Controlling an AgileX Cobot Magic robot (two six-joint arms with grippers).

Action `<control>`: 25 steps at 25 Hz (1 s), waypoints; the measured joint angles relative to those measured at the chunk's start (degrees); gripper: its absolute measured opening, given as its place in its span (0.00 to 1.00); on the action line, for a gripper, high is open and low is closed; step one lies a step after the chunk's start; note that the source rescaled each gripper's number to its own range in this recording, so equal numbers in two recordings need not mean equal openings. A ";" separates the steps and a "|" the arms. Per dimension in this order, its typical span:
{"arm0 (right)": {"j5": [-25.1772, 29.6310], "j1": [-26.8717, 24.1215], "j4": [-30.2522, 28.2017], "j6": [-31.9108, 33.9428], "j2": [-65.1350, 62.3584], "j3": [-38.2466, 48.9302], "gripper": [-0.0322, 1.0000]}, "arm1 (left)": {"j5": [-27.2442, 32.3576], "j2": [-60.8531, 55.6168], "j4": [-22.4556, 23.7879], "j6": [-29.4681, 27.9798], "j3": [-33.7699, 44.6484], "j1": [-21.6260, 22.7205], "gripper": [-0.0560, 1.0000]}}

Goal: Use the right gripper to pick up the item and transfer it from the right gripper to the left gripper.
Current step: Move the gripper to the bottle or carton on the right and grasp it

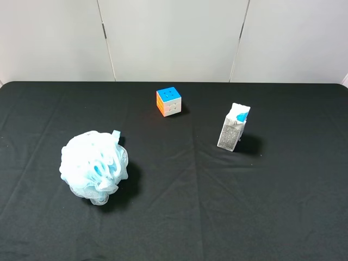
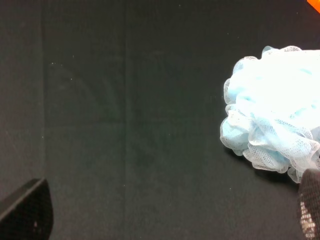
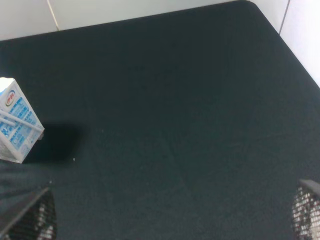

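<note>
Zero contact yet. Finding the item (image 1: 234, 128) standing upright, long axis vertical, right of centre on the table (image 1: 304, 217), well apart from the puzzle cube (image 1: 169, 101) and bath pouf (image 1: 95, 166). Seeing the right gripper (image 3: 167, 220) spread wide, holding nothing; placing the item leftward and farther off, outside its span. Seeing the left gripper (image 2: 167, 220) likewise spread and empty, hanging beside the bath pouf. Judging the right gripper nearer; noting open cloth all round the item, table edges well clear.

A lab-style test bench: black cloth-covered table (image 1: 174, 217) against plain white wall panels (image 1: 174, 38).
</note>
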 joint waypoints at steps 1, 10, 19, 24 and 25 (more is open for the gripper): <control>0.00 0.00 0.00 0.00 0.00 0.00 1.00 | 0.00 0.00 0.00 0.00 0.00 0.00 0.95; 0.00 0.00 0.00 0.00 0.00 0.00 1.00 | 0.00 0.00 0.06 0.00 0.00 0.00 0.95; 0.00 0.00 0.00 0.00 0.00 0.00 1.00 | 0.00 0.00 0.06 0.00 0.00 -0.44 0.95; 0.00 0.00 0.00 0.00 0.00 0.00 1.00 | 0.00 0.00 0.06 0.00 0.00 -2.84 0.95; 0.00 0.00 0.00 0.00 0.00 0.00 1.00 | 0.00 0.00 0.06 0.00 0.00 -2.97 0.95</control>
